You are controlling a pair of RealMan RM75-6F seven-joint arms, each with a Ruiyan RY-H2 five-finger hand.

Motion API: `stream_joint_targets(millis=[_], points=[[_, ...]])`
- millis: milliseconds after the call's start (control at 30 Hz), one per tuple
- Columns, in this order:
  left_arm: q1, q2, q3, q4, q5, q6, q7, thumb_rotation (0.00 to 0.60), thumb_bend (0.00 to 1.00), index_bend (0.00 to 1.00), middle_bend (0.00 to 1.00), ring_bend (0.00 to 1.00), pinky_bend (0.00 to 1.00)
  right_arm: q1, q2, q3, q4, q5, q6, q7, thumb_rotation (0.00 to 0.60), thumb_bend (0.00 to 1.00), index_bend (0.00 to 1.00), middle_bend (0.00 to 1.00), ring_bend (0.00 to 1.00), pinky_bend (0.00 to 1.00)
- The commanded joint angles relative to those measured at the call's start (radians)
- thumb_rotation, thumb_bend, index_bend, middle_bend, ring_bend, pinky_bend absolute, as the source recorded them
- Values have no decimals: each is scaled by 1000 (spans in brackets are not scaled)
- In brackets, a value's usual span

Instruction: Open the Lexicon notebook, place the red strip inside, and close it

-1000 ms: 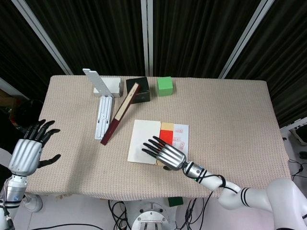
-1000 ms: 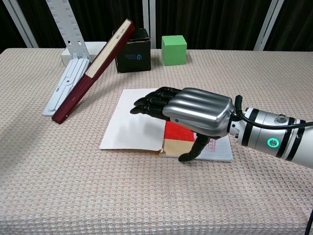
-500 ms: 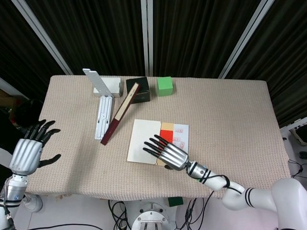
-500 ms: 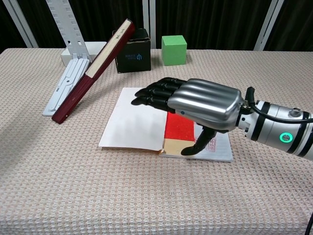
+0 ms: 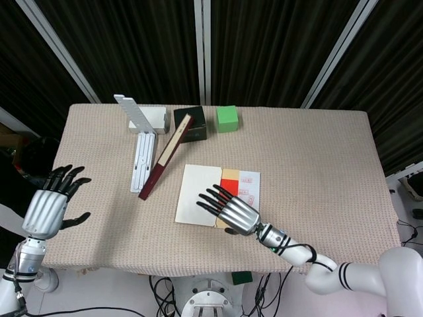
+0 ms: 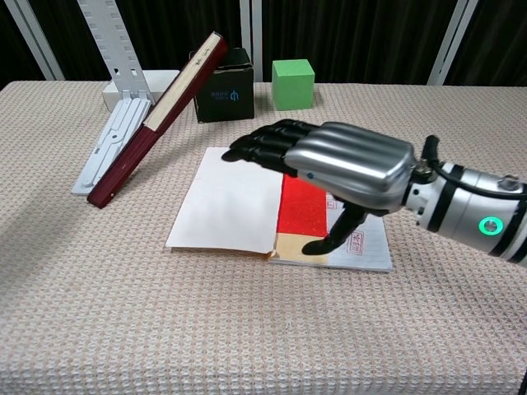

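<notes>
Even, bright overhead light; both views sharp.
The right hand (image 6: 350,169) shows soft glare on its metal back and casts a faint shadow on the notebook (image 6: 222,210); the backdrop stays dark, with mild edge distortion in the head view.

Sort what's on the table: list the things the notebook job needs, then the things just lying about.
Job: open notebook, red strip lying on its page, right hand above it.

Lying about: maroon book leaning on the black box, green cube, white slotted rack, left hand above the table's edge.
</notes>
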Motion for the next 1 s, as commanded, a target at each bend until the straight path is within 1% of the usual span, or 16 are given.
stream_joint_targets(millis=[33, 267, 400, 500, 633, 867, 1000], points=[[3, 4, 3, -8, 3, 2, 5, 600, 31, 270, 134, 82, 121, 36, -90, 30, 44, 21, -53, -21, 600, 107, 0, 7, 0, 0], [16, 10, 10, -10, 7, 19, 0, 600, 32, 270, 134, 82, 121, 78, -206, 74, 128, 57, -108, -80, 600, 184, 0, 0, 0, 0], [21, 12, 14, -7, 11, 26, -7, 600, 31, 270, 134, 82, 121, 92, -242, 89, 168, 74, -124, -110, 600, 275, 0, 0, 0, 0], [24, 14, 15, -5, 13, 29, -10, 600, 31, 270, 134, 82, 121, 98, -261, 97, 193, 89, -134, -125, 600, 303, 0, 0, 0, 0], [24, 16, 14, -3, 13, 30, -15, 600, 32, 270, 134, 82, 121, 106, -283, 104, 214, 111, -156, -128, 600, 304, 0, 0, 0, 0], [28, 13, 16, 6, 15, 35, -24, 600, 31, 270, 134, 82, 121, 108, -297, 92, 234, 114, -155, -120, 600, 304, 0, 0, 0, 0], [27, 9, 16, 11, 15, 32, -28, 600, 31, 270, 134, 82, 121, 111, -313, 105, 261, 127, -152, -137, 600, 305, 0, 0, 0, 0]])
